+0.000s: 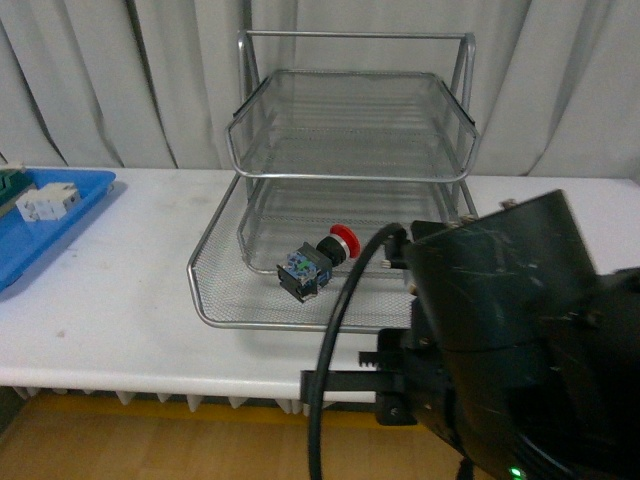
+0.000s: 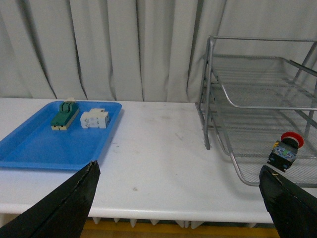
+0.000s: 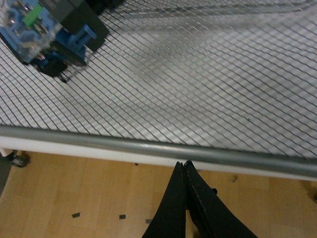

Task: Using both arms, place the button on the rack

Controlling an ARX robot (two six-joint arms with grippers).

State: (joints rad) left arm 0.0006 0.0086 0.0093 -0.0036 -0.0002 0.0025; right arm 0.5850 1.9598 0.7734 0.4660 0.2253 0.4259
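The button (image 1: 314, 262) lies loose on the rack's (image 1: 215, 300) middle mesh just ahead of the right hand (image 3: 184, 166), whose fingers are pressed together on nothing, so that hand might bump the rim and roll it

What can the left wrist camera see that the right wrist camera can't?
Only the left wrist view shows the blue tray with the green block and white block on it, the curtain, and the rack's upper tiers. The left hand is wide open there.

Only the right wrist view shows the right hand, closed with nothing in it.

Both show the button lying on the rack's middle mesh tier.
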